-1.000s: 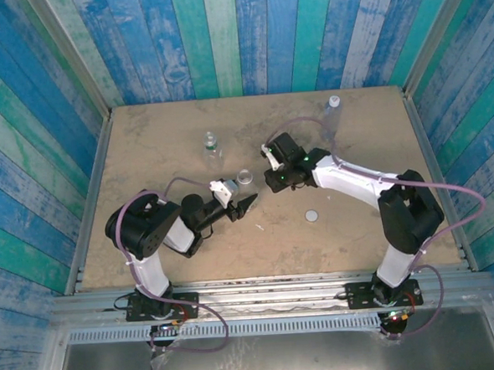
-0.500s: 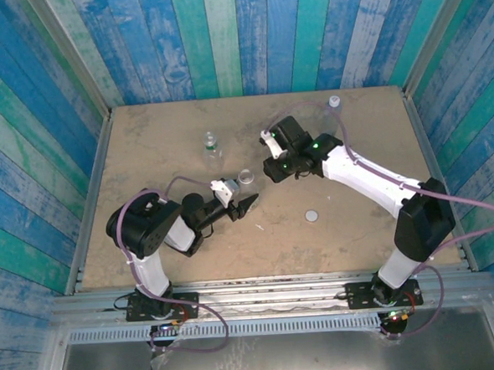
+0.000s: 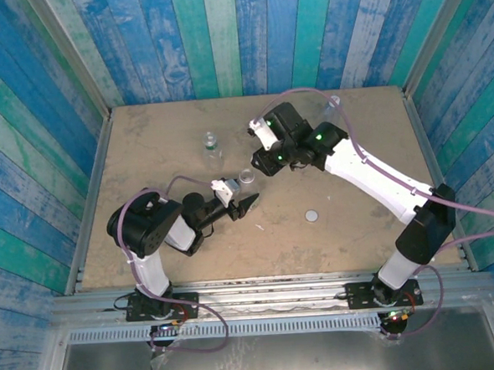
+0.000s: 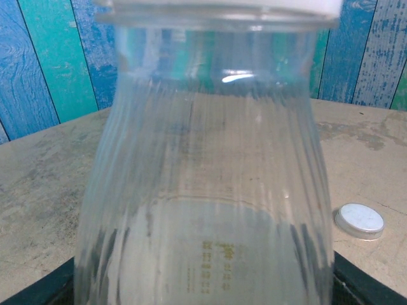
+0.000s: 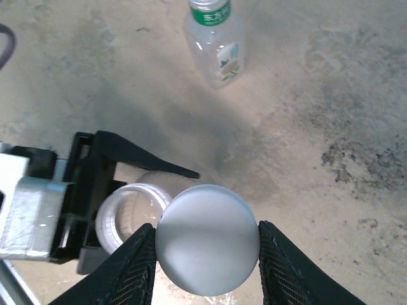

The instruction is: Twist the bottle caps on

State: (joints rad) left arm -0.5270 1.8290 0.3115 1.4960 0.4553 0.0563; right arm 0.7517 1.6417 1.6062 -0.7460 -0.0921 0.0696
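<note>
My left gripper (image 3: 246,202) is shut on the short clear bottle (image 3: 246,178), which stands upright with its mouth open. That bottle's ribbed body (image 4: 203,190) is pressed close to the left wrist camera. My right gripper (image 5: 206,244) is shut on a white cap (image 5: 206,239). It hangs just right of and above the open bottle mouth (image 5: 130,213). A second white cap (image 3: 312,216) lies loose on the table, and also shows at the right of the left wrist view (image 4: 360,220). The green-labelled bottle (image 3: 211,144) stands uncapped at the back left. The blue-tinted bottle (image 3: 333,107) stands at the back right, partly behind my right arm.
The tan table (image 3: 160,140) is walled by blue and green planks on three sides. My left gripper's black fingers (image 5: 137,157) reach under the right gripper in the right wrist view. Bare table lies front right around the loose cap.
My right arm has swung back and to the left with the cap, ending over the short bottle. The left arm and its bottle have stayed still.
</note>
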